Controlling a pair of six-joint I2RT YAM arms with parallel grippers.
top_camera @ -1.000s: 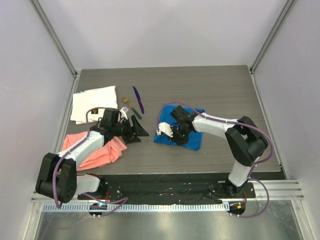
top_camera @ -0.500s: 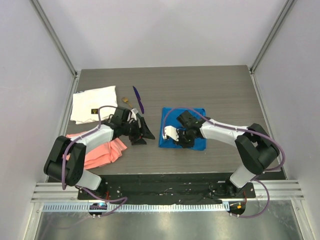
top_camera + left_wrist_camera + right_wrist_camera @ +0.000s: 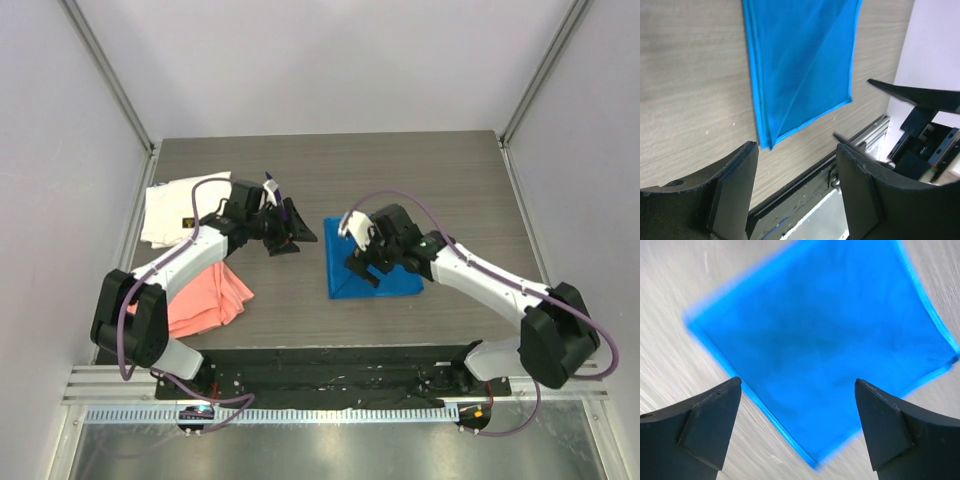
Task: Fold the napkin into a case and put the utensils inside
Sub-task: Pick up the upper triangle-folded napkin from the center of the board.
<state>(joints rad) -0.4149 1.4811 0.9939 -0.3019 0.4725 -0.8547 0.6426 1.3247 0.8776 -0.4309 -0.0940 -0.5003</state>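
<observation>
The blue napkin (image 3: 385,270) lies folded flat on the table, also in the left wrist view (image 3: 800,65) and the right wrist view (image 3: 825,335). My right gripper (image 3: 364,265) hovers over its left part, jaws wide open and empty (image 3: 797,425). My left gripper (image 3: 290,238) is left of the napkin, open with nothing between its fingers (image 3: 797,192). A slim purple utensil (image 3: 271,185) pokes out from behind the left wrist; the rest of it is hidden by the arm.
A white cloth (image 3: 180,205) lies at the far left with a salmon-pink cloth (image 3: 205,295) in front of it, under the left arm. The table's near edge and metal rail (image 3: 805,200) show beyond the left fingers.
My right gripper has opened and let go of the napkin, which now lies flat and folded. It rose and shifted right. My left gripper moved toward the far side, over the utensils.
</observation>
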